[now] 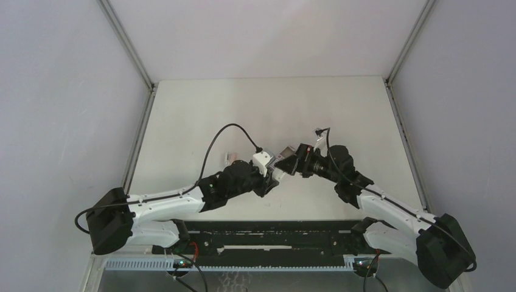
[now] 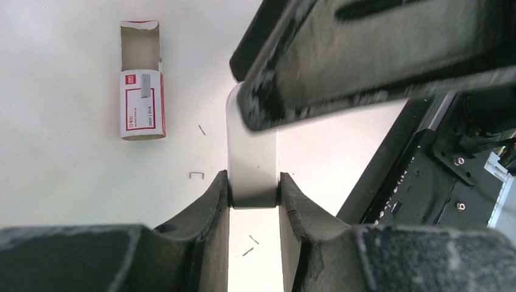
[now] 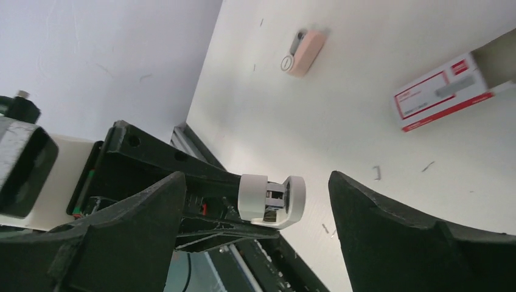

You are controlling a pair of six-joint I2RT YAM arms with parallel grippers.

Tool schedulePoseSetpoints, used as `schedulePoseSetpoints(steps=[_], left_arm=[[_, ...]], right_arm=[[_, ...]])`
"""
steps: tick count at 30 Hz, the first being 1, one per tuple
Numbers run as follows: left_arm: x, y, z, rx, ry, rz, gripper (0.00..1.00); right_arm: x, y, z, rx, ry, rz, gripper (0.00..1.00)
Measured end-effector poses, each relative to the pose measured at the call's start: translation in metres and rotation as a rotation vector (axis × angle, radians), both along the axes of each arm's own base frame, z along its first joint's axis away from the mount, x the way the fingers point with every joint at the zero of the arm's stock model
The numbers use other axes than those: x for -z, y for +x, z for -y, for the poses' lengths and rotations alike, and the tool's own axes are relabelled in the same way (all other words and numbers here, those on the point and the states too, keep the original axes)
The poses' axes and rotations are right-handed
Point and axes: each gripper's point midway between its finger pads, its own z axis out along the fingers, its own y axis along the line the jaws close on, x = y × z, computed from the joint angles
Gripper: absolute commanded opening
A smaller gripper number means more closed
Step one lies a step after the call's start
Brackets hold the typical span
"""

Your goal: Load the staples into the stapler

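1. Top view: the two arms meet over the middle of the counter (image 1: 304,109). The left pincer (image 1: 272,175) and right pincer (image 1: 287,159) stand tip to tip, their jaws too small to judge here. A small pinkish item (image 1: 230,157), too small to name, lies on the counter just left of them.
2. Left wrist view: the left pincer (image 2: 252,182) pinches the white stapler (image 2: 252,146) between both fingers. The box of staples (image 2: 142,103) lies flat on the counter to the upper left, well apart, with its tray slid out at the far end. Loose staples (image 2: 196,176) lie scattered near the pincer.
3. Right wrist view: the right pincer (image 3: 257,182) is spread wide and its fingers touch nothing. The stapler (image 3: 274,198) sits between them. The box of staples (image 3: 441,91) lies on the counter at right, with a pink clip-like piece (image 3: 304,52) beyond it.
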Motion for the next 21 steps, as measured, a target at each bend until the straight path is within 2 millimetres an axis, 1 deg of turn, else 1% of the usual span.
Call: schedulePoseSetpoints(steps=[4,6,8,10,13,16,17,19,21], left_arm=[[0.004,0.001,-0.003,-0.012,0.019,-0.005,0.00],[0.010,0.006,-0.011,-0.058,0.051,-0.004,0.00],[0.017,0.015,-0.024,-0.125,0.094,-0.009,0.00],[0.029,0.032,-0.046,-0.228,0.144,-0.041,0.00],[0.048,0.064,-0.090,-0.415,0.217,-0.091,0.00],[0.065,0.083,-0.123,-0.534,0.265,-0.146,0.00],[0.072,0.087,-0.132,-0.562,0.284,-0.167,0.00],[0.084,0.091,-0.143,-0.590,0.320,-0.207,0.00],[0.092,0.095,-0.147,-0.599,0.345,-0.235,0.00]], right_arm=[[-0.008,0.008,0.017,0.046,-0.020,0.054,0.86],[-0.009,0.013,0.028,0.080,-0.045,0.080,0.86],[-0.010,0.016,0.039,0.119,-0.076,0.103,0.86],[-0.008,0.021,0.053,0.163,-0.115,0.121,0.85],[-0.002,0.026,0.073,0.227,-0.184,0.138,0.85],[0.007,0.029,0.089,0.273,-0.249,0.133,0.85],[0.010,0.029,0.093,0.282,-0.267,0.129,0.85],[0.016,0.029,0.099,0.298,-0.300,0.120,0.85],[0.021,0.030,0.104,0.309,-0.325,0.112,0.84]])
